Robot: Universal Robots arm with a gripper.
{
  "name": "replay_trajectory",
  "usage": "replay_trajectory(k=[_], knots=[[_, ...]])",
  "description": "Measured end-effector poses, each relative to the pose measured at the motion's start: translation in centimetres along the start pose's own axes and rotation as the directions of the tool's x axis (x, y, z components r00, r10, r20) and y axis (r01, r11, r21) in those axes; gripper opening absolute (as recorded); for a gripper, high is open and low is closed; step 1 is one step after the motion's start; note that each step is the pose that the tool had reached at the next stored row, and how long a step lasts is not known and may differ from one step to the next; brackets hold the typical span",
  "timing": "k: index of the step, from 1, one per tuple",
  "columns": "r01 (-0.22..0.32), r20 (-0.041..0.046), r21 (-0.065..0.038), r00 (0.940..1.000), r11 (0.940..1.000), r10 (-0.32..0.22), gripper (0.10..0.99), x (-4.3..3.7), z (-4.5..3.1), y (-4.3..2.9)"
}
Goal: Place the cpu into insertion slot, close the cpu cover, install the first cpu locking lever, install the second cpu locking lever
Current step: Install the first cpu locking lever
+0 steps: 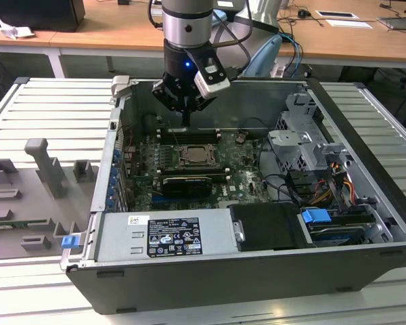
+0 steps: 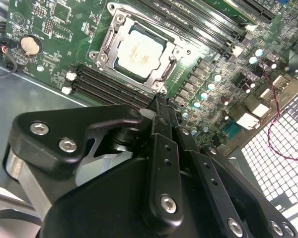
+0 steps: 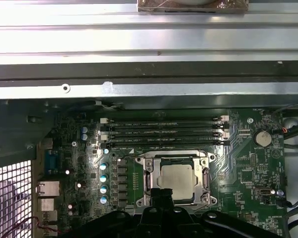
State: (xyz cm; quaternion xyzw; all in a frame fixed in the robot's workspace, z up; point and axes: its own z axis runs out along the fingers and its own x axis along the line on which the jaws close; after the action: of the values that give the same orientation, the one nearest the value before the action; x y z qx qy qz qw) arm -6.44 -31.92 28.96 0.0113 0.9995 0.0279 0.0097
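The cpu (image 2: pixel 139 49) lies flat in its socket on the board (image 2: pixel 49 29), pale metal top up. The cover (image 2: pixel 105 47) is down around it, so the chip shows through the square window. I cannot tell whether the two locking levers along the frame's sides are latched. Judging by its look, the chip is light, stiff and smooth on top. Its underside and the socket contacts are likely fragile, so it would best be taken by two opposite edges and kept level. The cover is thin sheet metal, probably springy on its hinge, and better pushed on the frame than on the chip. The hand (image 2: pixel 160 104) hangs above the board just beside one corner of the socket, apart from it. Its fingers are drawn narrow to a point and hold nothing. In the first wrist view the memory slots (image 3: pixel 164 131) run along the far side of the socket from the hand. In the exterior view the open case (image 1: pixel 189 291) lies on its side on a ribbed worktop (image 1: pixel 27 115).
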Motion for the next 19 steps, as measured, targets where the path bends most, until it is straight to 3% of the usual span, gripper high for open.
replay_trajectory(k=[2, 5, 8, 15, 18, 19], knots=[[0.009, -0.0005, -0.001, 1.0000, 1.0000, -0.009, 0.106, 0.00, 0.00, 0.00], [0.070, -0.0040, -0.002, 0.9976, 0.9976, -0.070, 0.106, 0.00, 0.00, 0.00], [0.139, -0.0077, -0.004, 0.9903, 0.9903, -0.139, 0.106, 0.00, 0.01, 0.00], [0.269, -0.0145, -0.008, 0.9629, 0.9630, -0.269, 0.106, 0.00, 0.02, 0.00], [0.324, -0.0172, -0.010, 0.9457, 0.9459, -0.324, 0.106, 0.00, 0.02, 0.00], [0.354, -0.0187, -0.011, 0.9350, 0.9352, -0.354, 0.106, 0.00, 0.02, 0.00]])
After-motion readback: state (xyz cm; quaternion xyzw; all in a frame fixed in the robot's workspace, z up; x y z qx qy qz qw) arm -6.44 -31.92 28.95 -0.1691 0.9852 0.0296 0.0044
